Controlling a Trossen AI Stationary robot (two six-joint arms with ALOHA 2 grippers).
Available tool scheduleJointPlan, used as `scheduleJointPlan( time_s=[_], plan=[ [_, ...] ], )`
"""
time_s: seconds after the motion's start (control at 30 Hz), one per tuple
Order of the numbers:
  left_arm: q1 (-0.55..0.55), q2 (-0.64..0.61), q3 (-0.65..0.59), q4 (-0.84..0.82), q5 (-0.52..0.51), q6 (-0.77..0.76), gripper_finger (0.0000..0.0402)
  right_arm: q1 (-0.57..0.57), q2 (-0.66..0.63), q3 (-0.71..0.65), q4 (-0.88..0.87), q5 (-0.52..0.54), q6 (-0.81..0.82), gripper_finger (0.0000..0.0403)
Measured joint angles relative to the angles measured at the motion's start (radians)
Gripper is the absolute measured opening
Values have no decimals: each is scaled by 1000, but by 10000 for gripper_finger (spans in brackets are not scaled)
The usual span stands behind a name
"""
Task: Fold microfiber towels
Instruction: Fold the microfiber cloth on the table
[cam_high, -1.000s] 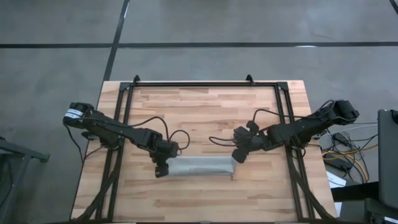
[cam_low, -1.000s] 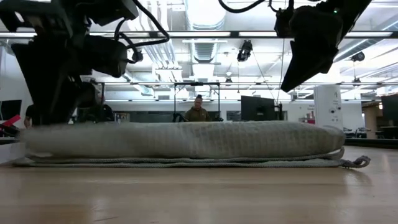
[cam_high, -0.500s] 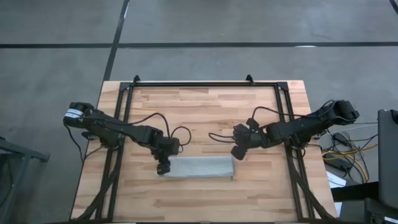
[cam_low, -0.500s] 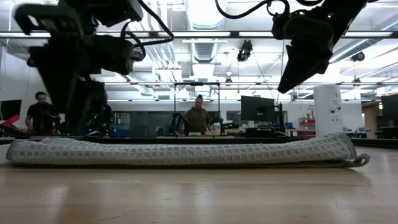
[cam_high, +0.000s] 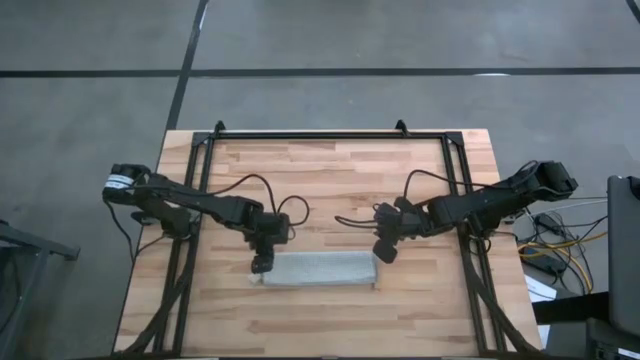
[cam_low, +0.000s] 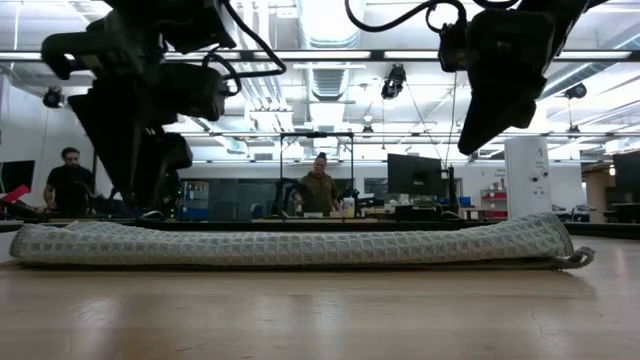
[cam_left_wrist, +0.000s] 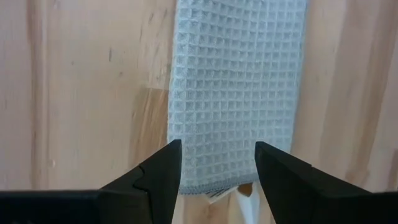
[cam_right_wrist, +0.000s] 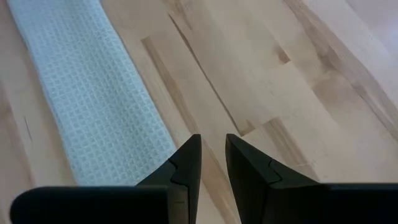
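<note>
My left gripper (cam_left_wrist: 214, 171) has its two dark fingers spread wide with nothing between them. It hangs just above the left end of the grey-green waffle-weave microfiber towel (cam_high: 318, 269), and through the wrist camera I look down the length of the folded strip, with a bit of the small white tag (cam_left_wrist: 244, 191) peeking out at the near edge. My right gripper (cam_right_wrist: 212, 160) holds its fingers close together, a narrow gap between them, and grips nothing; it hovers over bare wood just beside the towel's right end. In the low view both grippers ride clear above the cloth, neither touching it.

The towel itself lies flat on the pale butcher-block wooden tabletop (cam_high: 330, 190), toward the near edge and roughly centred between the two arms. It has been brought into a long narrow band, several layers thick as the low view (cam_low: 290, 243) shows, its edges fairly even and one loose corner trailing at the right end.

I judge the lengthwise folds done. What seems left is to bring one short end over the other to make a compact packet, and perhaps tuck in that trailing corner. People stand in the room beyond, well away from the table.
</note>
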Motion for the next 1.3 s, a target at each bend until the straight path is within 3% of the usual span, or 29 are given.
scheduleJointPlan(
  time_s=[0.27,0.63,0.83,1.07,1.3],
  plan=[
    [-14,0,-12,-52,9,202,207,0,0,-1,-13,16,-47,72],
    [-6,-27,-14,33,-30,85,207,-1,-3,-3,-80,203,80,72],
    [-4,-177,-14,165,-241,139,207,0,-17,7,-64,207,79,63],
    [-2,-391,-57,175,-252,139,204,3,-93,12,65,232,-62,48],
    [-2,-528,-230,269,-254,30,204,3,-215,13,118,232,-152,43]
  ],
)
